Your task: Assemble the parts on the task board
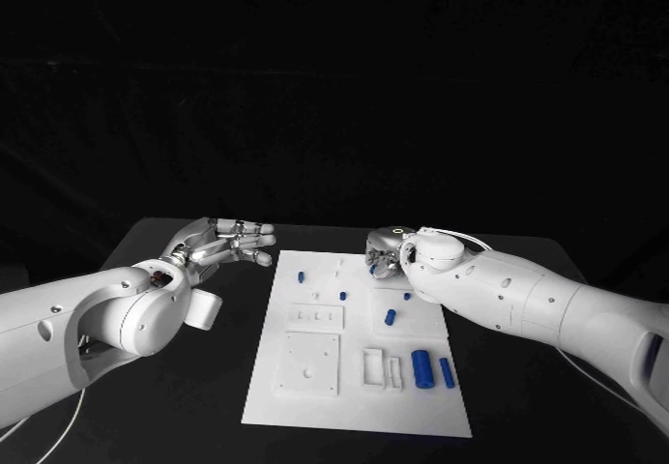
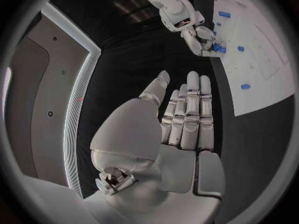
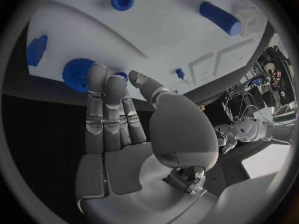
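Two silver hands are over the black table (image 1: 167, 406), one on each side of the white task board (image 1: 349, 406), and no brand, label or writing can be read on anything here. The left hand (image 1: 223, 242) hangs above the bare table just off the board's far left corner, holding nothing; in its own wrist view the left hand's fingers (image 2: 190, 109) lie straight and close together, thumb out to the side. The right hand (image 1: 384, 253) is down at the board's far right corner, and in the right wrist view its fingertips (image 3: 102, 77) sit right at a blue toothed gear (image 3: 77, 74) lying near the board's edge. Whether they are gripping that gear or merely resting against it, I cannot tell; the fingers are extended, not curled.

Now the parts on the board. A small blue peg (image 1: 302, 276) stands near the far left edge, another tiny one (image 1: 343, 292) further in. A short blue piece (image 1: 392, 315) lies mid-board on the right. Down at the near end, two blue cylinders lie side by side, the thicker one (image 1: 421, 369) just beside a white bracket (image 1: 376, 367), the thinner (image 1: 448, 372) to its right. To the left are a square white plate (image 1: 308, 362) and, beyond it, a smaller slotted one (image 1: 316, 315).
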Controlling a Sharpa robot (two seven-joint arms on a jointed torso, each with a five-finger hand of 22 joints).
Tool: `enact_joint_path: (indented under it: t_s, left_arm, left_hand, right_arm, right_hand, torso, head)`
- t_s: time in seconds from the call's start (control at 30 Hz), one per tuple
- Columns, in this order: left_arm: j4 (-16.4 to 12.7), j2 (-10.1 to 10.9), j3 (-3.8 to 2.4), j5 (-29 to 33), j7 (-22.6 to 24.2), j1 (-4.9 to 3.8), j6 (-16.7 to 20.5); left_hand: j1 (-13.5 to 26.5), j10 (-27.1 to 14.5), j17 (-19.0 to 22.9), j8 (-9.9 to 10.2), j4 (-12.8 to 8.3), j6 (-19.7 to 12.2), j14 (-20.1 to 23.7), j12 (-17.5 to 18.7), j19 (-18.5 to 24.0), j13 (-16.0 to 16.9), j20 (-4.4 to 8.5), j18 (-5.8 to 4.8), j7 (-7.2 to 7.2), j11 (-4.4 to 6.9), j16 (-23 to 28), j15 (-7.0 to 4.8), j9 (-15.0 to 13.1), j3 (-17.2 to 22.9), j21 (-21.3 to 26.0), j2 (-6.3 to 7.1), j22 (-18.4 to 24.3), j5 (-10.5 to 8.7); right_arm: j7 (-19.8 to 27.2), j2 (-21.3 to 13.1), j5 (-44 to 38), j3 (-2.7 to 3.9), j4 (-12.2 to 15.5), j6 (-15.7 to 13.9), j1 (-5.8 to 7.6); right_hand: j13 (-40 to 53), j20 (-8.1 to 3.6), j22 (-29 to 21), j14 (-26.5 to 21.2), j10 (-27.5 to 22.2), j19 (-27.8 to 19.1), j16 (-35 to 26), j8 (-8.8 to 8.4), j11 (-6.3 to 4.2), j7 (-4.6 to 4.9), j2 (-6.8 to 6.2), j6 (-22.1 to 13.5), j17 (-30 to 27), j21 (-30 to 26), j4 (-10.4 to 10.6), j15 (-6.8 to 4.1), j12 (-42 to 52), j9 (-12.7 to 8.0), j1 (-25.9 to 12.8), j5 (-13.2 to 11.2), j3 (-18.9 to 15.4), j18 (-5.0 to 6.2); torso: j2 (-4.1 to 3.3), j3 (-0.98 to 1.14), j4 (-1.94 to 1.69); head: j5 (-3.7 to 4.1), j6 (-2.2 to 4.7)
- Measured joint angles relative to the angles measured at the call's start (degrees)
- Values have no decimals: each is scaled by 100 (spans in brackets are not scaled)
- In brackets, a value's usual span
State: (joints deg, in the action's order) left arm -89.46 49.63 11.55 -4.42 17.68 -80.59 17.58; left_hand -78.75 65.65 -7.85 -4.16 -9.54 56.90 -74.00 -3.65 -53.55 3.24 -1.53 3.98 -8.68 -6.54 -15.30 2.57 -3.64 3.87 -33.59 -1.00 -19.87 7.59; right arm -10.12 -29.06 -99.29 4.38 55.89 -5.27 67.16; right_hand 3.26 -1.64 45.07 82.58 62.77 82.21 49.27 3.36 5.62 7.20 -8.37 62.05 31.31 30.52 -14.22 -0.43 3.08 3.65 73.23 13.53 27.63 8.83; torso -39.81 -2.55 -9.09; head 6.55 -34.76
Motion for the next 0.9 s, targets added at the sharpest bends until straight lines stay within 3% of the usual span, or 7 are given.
enact_joint_path:
  t_s: [0.17, 0.5, 0.77, 0.83, 0.9]
  left_arm:
    - [-2, 2, 0, -1, -5, -2, -4]
    - [-2, 14, 0, -2, -16, -4, -13]
    - [-1, 22, 0, -3, -29, -6, -21]
    - [-1, 22, 0, -4, -34, -7, -23]
    - [1, 22, 0, -4, -40, -7, -26]
  left_hand:
    - [-1, -34, 0, 0, 0, 0, 0, 0, 0, 0, 0, 0, 0, 6, 0, 0, 0, 0, 0, 1, 0, 0]
    - [-1, -34, 7, 0, 16, 0, 0, 0, 0, 0, 0, 0, 0, 6, -22, 0, 0, -15, 0, 1, 11, 0]
    - [-1, -34, 7, 0, 15, 0, 0, 0, 0, 0, 0, 0, 0, 6, -22, 0, 0, -15, 0, 1, 20, 0]
    - [-1, -35, 8, 0, 15, 0, 0, 0, 0, 0, 0, 0, 0, 5, -22, 0, 0, -15, 0, 1, 21, -7]
    - [-1, -54, 12, 0, 15, 0, 0, 0, 0, 0, 0, 0, 0, -14, -22, 0, 1, -15, 0, 1, 25, -30]
  right_arm:
    - [-5, 0, -4, -1, -11, 31, -11]
    - [-24, -2, -18, -1, -10, 45, -12]
    - [-40, -11, -44, 4, 8, -49, -7]
    - [-48, -11, -49, 2, 20, -109, -11]
    - [-61, -16, -53, -1, 45, -186, -17]
  right_hand:
    - [0, 0, 98, -1, 64, 0, 0, 0, -22, 5, 25, 52, 0, -33, 40, 0, 0, 0, -25, -75, 185, -3]
    - [-1, -19, 287, -21, 405, 20, 22, 0, -97, -38, 75, 308, 25, -33, 67, -19, 0, 9, -75, -472, 779, -37]
    - [-2, -135, 622, -12, 965, 48, 28, 29, -244, -156, 178, 713, 44, 220, 121, -136, -20, 55, -99, -739, 898, -89]
    - [-2, -183, 777, -27, 988, 1, 28, 29, -222, -186, 232, 767, 53, 329, 78, -156, -17, 69, -70, -934, 1055, -134]
    - [-3, -209, 875, -10, 1004, -25, 28, 29, -206, -177, 246, 793, 57, 370, 70, -172, -5, 72, -76, -981, 1132, -151]
  torso:
    - [-18, -6, 1]
    - [-37, -13, -7]
    - [-59, -20, -6]
    - [-62, -21, -7]
    - [-64, -21, -8]
  head:
    - [4, 12]
    - [1, 9]
    - [-20, 26]
    - [-25, 27]
    - [-38, 31]
